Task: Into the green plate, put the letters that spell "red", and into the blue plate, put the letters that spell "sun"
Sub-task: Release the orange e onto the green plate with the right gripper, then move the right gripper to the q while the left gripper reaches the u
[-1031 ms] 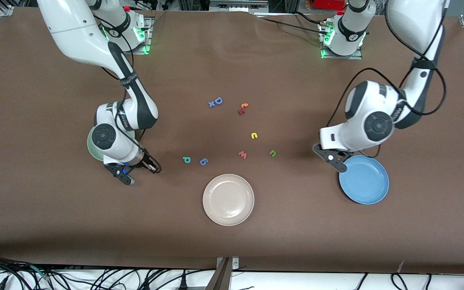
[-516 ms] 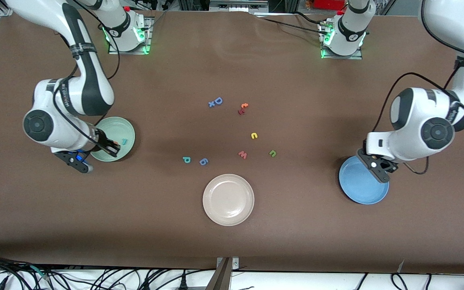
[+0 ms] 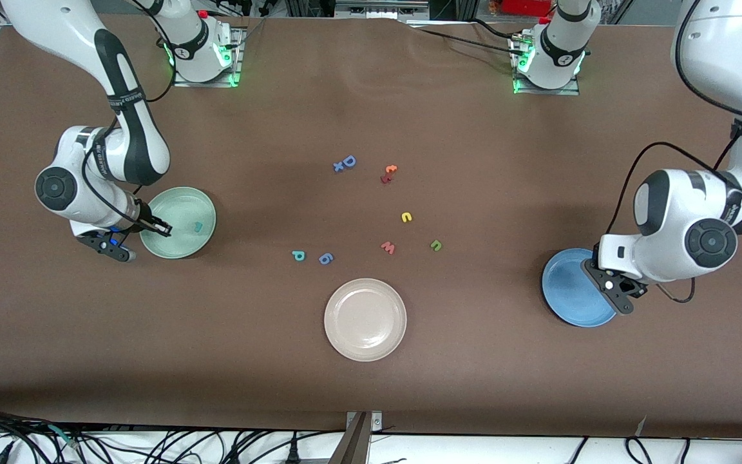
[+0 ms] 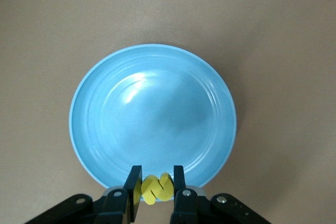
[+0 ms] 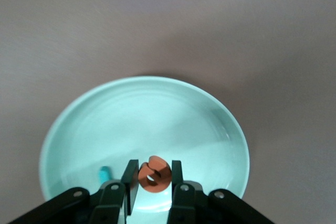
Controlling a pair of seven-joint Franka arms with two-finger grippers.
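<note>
Plates come first: the green plate (image 3: 178, 222) sits toward the right arm's end of the table, the blue plate (image 3: 574, 287) toward the left arm's end, and each has a loaded claw above it. Right gripper (image 5: 152, 179) is clamped on the orange "e" (image 5: 153, 174) over the green plate, where a teal "r" (image 3: 198, 226) already lies; left gripper (image 4: 157, 187) pinches the yellow "s" (image 4: 156, 187) over the blue plate's rim. Both drops would go best from further over the plate middle, low, so the letters cannot bounce out. Teal "d" (image 3: 298, 256), yellow "u" (image 3: 406, 217) and green "n" (image 3: 436, 245) wait mid-table.
</note>
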